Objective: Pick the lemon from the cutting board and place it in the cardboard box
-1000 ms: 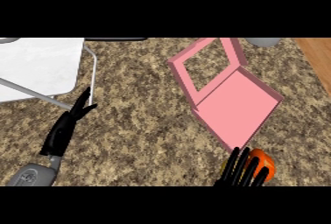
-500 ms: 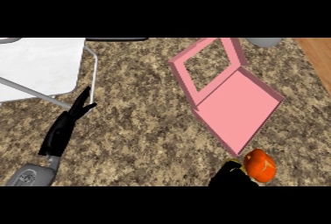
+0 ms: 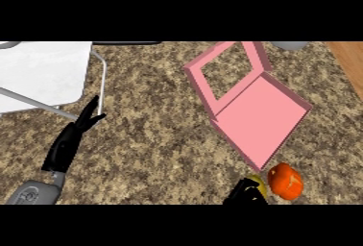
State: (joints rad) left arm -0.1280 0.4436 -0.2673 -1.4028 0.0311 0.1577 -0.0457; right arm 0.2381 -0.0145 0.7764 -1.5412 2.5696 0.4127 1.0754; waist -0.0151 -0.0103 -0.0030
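The pink box (image 3: 259,117) lies open on the speckled counter, its lid frame (image 3: 225,72) tipped back toward the far side. My right hand (image 3: 245,196) shows only at the lower edge, just in front of the box's near corner. It is curled round a yellow lemon (image 3: 257,185), of which a small patch shows. An orange-red round fruit (image 3: 285,181) lies on the counter right beside that hand. My left hand (image 3: 71,139) rests open at the left with its fingers straight, pointing away.
A white flat panel (image 3: 42,72) with grey metal bars fills the far left corner. A wooden surface (image 3: 347,60) runs along the far right edge. A grey object (image 3: 287,45) sits at the top edge behind the box.
My right hand has dropped toward the lower edge and its fingers have left the orange-red fruit. The lemon's yellow now shows in that hand. The left hand has stayed still.
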